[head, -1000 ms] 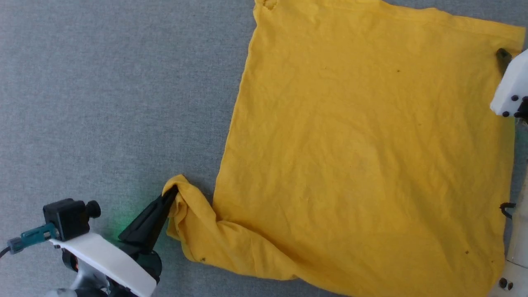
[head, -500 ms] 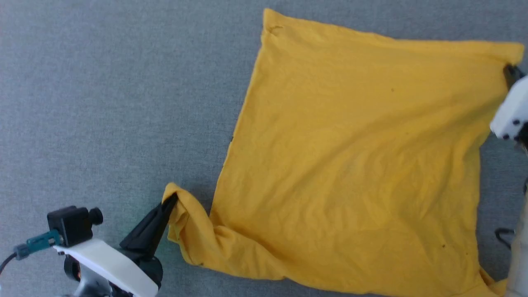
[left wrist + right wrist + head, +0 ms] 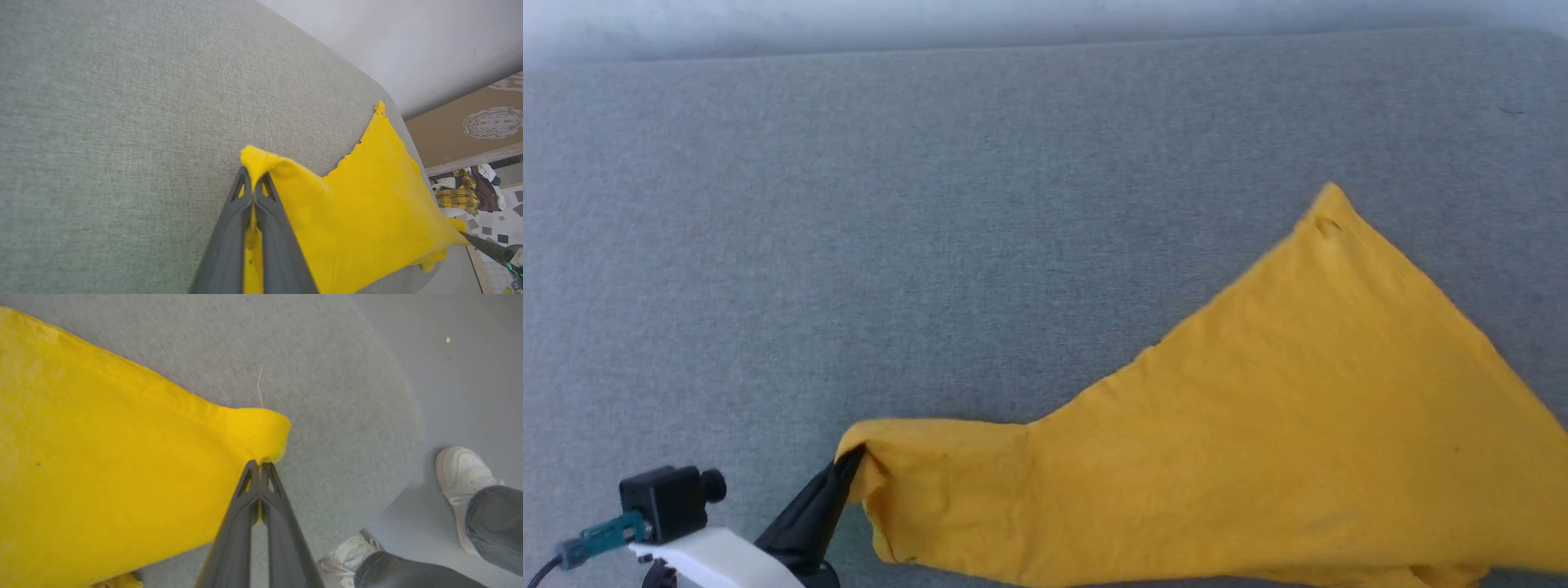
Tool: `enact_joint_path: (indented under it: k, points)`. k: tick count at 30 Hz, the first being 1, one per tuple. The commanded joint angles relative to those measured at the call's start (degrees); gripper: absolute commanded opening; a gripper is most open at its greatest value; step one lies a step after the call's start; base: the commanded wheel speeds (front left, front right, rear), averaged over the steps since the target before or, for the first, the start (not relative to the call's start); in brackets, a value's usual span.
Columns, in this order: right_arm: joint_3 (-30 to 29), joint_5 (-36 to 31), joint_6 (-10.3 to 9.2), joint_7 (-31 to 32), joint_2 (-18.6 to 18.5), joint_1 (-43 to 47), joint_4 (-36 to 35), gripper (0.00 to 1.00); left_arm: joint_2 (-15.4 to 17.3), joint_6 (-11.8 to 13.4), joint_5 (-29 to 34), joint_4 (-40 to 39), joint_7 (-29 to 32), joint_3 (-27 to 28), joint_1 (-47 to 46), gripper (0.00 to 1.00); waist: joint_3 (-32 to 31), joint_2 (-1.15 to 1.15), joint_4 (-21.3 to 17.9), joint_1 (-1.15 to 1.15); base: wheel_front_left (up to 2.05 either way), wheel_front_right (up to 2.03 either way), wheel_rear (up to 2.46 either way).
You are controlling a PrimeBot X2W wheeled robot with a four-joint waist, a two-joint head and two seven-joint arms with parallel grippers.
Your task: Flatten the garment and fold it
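While the left gripper [image 3: 852, 459] keeps its two dark fingers pressed together on a bunched corner of the garment [image 3: 1298, 425] at the near left, the right gripper [image 3: 260, 465] is closed the same way on another corner at the right. Between them the yellow cloth stretches over the grey table [image 3: 931, 245], one corner pointing far. On the floor past the table edge stand a person's white shoes [image 3: 466, 477].

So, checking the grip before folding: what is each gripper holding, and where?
Both pinch the garment: left gripper at one corner, right gripper at another.
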Motion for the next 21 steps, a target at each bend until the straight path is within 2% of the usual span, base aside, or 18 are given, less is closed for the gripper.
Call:
enact_joint_path:
  k: [1, 6, 7, 8, 10, 13, 18, 21]
  points:
    - [0.44, 1.12, -0.04, -1.38, 0.21, 2.15, 1.42, 0.0, 0.37, 0.69, 0.48, -0.3, -0.52, 0.52, 1.3, 0.0, -1.21, 0.0, -1.67, 0.02, 0.0, 0.0, 0.0]
    - [4.95, 2.9, -0.04, -9.62, 0.22, 5.26, 8.94, 0.0, 1.21, 2.3, 1.59, -0.25, -0.39, 1.22, 3.33, 0.0, -2.49, 0.0, -2.64, 0.02, 0.0, 0.0, 0.0]
    - [5.99, 2.85, -0.04, -11.5, 0.22, 4.71, 10.06, 0.33, 1.25, 2.53, 1.71, -0.25, -0.29, 1.19, 3.5, 0.0, -2.84, 0.0, -2.78, 0.02, 0.0, 0.0, 0.0]
    - [7.19, 2.53, -0.04, -12.9, 0.23, 4.17, 10.87, 1.0, 1.27, 2.73, 1.78, -0.29, -0.13, 1.11, 3.58, 0.0, -3.19, 0.0, -2.89, 0.02, 0.0, 0.0, 0.0]
    - [8.26, 2.25, -0.04, -15.42, 0.23, 2.57, 11.34, 1.0, 1.26, 3.01, 1.91, -0.53, 0.15, 0.86, 3.57, 0.0, -3.82, 0.0, -3.01, 0.02, 0.0, 0.0, 0.0]
    - [10.24, -0.19, -0.04, -16.46, 0.23, 0.6, 7.38, 1.0, 1.26, 3.31, 2.29, -0.88, 0.57, 0.26, 3.43, 0.0, -4.53, 0.0, -2.84, 0.02, 0.0, 0.0, 0.0]
    - [13.03, -4.34, -0.04, -11.64, 0.23, -4.32, -5.19, 1.0, 0.98, 3.3, 2.8, -1.66, 0.94, -0.92, 2.56, 0.0, -4.23, 0.0, -1.6, 0.02, 0.0, 0.0, 0.0]
    - [16.1, -6.49, -0.04, -7.21, 0.21, -9.02, -9.72, 1.0, 0.88, 2.91, 2.9, -2.01, 0.99, -1.46, 1.53, 0.0, -3.01, 0.0, -0.52, 0.02, 0.0, 0.0, 0.0]
